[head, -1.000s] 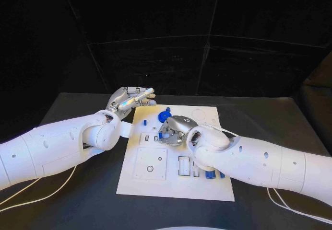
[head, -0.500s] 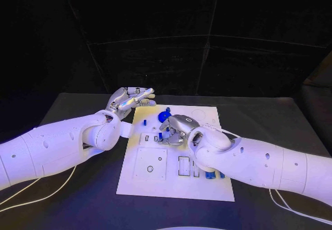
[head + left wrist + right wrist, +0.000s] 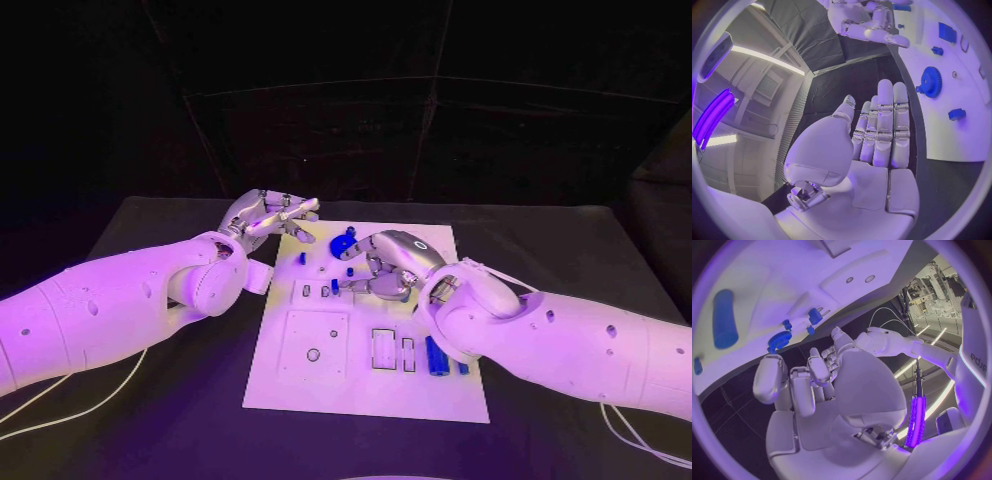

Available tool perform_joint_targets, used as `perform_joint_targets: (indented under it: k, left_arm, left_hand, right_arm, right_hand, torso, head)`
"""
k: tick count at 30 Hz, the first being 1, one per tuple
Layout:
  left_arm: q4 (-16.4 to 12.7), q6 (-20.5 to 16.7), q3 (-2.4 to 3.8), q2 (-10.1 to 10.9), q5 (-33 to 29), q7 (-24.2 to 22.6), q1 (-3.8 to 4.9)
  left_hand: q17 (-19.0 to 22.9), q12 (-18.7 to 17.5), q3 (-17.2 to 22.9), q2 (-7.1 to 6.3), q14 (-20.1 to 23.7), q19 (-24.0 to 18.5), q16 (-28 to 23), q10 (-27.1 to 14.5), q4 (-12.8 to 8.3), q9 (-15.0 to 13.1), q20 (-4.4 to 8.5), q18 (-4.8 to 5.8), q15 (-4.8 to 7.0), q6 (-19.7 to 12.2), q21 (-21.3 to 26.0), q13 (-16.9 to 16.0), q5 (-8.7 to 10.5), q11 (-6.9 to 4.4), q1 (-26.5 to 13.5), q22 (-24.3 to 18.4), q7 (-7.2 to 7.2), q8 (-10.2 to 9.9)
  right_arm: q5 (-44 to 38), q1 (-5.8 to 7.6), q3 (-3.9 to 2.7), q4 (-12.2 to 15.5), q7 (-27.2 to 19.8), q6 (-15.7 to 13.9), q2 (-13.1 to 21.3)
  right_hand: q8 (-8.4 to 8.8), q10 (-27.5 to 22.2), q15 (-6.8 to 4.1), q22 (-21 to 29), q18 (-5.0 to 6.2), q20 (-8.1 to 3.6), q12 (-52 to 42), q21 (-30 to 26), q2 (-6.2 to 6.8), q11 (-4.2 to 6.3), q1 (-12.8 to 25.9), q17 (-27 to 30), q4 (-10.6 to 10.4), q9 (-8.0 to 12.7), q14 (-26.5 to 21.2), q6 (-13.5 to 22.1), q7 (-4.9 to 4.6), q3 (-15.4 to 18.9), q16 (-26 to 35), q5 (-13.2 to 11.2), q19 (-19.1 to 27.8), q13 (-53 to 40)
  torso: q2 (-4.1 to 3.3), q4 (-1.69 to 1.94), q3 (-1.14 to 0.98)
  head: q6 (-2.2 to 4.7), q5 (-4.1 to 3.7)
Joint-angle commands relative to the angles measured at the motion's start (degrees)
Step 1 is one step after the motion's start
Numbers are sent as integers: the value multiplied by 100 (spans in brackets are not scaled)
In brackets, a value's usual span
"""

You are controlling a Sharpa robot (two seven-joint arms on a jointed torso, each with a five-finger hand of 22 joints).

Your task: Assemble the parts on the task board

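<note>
Task board [image 3: 368, 385] lies mid-counter [image 3: 159, 420] beneath both arms. Right robot hand [image 3: 387, 268] hovers over its far half, fingers curled, holding nothing visible; left robot hand [image 3: 268, 215], fingers straight and together, sits empty at the board's far left corner. Blue gear [image 3: 343, 243] stands between them. No writing is legible.

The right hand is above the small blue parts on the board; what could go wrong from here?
1. The right hand hangs with curled fingers close over the upright blue parts on the task board; lowering could knock one over.
2. The blue gear lies right beside that hand and could be pushed aside.
3. The left hand sits at the board's far left corner, flat and empty, and might nudge the board if it moves.
</note>
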State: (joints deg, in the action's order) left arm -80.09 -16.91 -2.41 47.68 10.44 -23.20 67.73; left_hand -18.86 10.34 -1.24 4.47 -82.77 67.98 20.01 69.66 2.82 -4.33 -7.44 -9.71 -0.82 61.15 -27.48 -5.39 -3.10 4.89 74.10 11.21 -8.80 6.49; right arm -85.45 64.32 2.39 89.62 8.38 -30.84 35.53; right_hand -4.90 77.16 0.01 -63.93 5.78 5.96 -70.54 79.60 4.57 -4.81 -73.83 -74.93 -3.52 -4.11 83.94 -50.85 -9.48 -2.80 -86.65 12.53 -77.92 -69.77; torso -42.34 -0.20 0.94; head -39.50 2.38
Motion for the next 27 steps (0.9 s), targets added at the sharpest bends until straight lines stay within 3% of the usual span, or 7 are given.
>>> perform_joint_targets:
  k: [1, 8, 10, 13, 14, 17, 27]
  left_arm:
    - [5, 262, 7, 41, 1211, 958, 19]
    - [-9, 1016, 9, 82, 2714, 2412, 112]
    - [-28, 1164, 9, 76, 3028, 2787, 139]
    - [-55, 1411, 10, 39, 3457, 3410, 208]
    - [-63, 1478, 10, 22, 3585, 3597, 234]
    - [-66, 1729, 10, -62, 3909, 4127, 323]
    - [155, 2433, 6, -543, 4555, 5050, 666]
  left_hand:
    - [-726, 106, 18, -7, -386, 394, 874, 378, 11, -24, 209, -69, 196, 192, -490, -110, -33, -164, -23, 276, 149, 37]
    - [-3971, 663, -363, -158, -499, 472, 4114, 750, 519, -73, 346, -47, 256, 124, -1429, -665, 22, -231, -641, 989, 205, 51]
    - [-5111, 1260, -518, -198, -535, 747, 5233, 857, 682, -179, 421, 96, 364, 219, -2457, -1136, 7, -362, -708, 2190, 291, 256]
    - [-6409, 3211, -752, -145, -629, 1078, 6418, 913, 1012, -454, 516, 325, 426, 371, -3843, -2968, 9, -491, -848, 3978, 432, 688]
    - [-6626, 4195, -895, -157, -649, 1134, 6617, 856, 1153, -650, 550, 366, 501, 333, -4185, -3905, -21, -643, -842, 4369, 435, 949]
    - [-6990, 5411, -1090, -108, -696, 1222, 6907, 733, 1358, -1045, 550, 473, 544, 170, -4684, -5199, 38, -576, -814, 5089, 522, 1413]
    - [-7114, 6009, -1483, -8, -723, 1435, 6999, 758, 1368, -1755, 629, 556, 593, -171, -5057, -5845, 38, -642, -933, 5702, 626, 2150]
  right_arm:
    - [947, 130, -12, 224, -897, -82, 280]
    - [1857, 393, -107, 619, -1068, 116, 1049]
    - [2003, 472, -128, 659, -1061, 157, 1219]
    - [2200, 567, -145, 657, -986, 213, 1411]
    - [2237, 585, -148, 647, -962, 225, 1452]
    - [2306, 621, -154, 619, -891, 254, 1529]
    - [2360, 656, -158, 492, -643, 311, 1514]
  right_hand:
    - [-60, -16, -4, 30, -66, 16, -27, -34, -36, 48, -73, -594, 8, -10, 413, -94, 7, 37, 23, 32, 32, 8]
    - [-118, -5, -30, 67, -60, -8, -38, -52, -125, 78, -141, -565, 26, -16, 405, -190, 39, 48, 39, 95, 52, 0]
    - [-124, 2, -33, 66, -60, -10, -46, -52, -130, 81, -143, -563, 27, -16, 405, -199, 42, 53, 40, 107, 51, -8]
    - [-139, 18, -42, 66, -60, -21, -60, -53, -110, 89, -110, -560, 12, -13, 404, -221, 51, 109, 43, 163, 50, -17]
    - [-142, 23, -44, 62, -61, -23, -65, -51, -105, 91, -100, -560, 7, -12, 405, -225, 53, 123, 43, 173, 48, -22]
    - [-149, 28, -47, 66, -61, -27, -68, -53, -99, 94, -84, -552, -3, -11, 403, -235, 57, 149, 47, 188, 48, -23]
    - [-157, 26, -53, 115, -52, -35, -56, -75, -61, 100, -42, -516, -26, -4, 395, -240, 63, 232, 65, 194, 69, -6]
  torso:
    - [33, -7, -5]
    - [126, -39, -31]
    - [148, -46, -40]
    - [198, -59, -63]
    - [211, -60, -69]
    - [243, -59, -92]
    - [310, -59, -138]
  head:
    - [-4, 14]
    - [-36, 65]
    - [-39, 68]
    - [-66, 100]
    - [-72, 107]
    - [-95, 119]
    - [-142, 140]
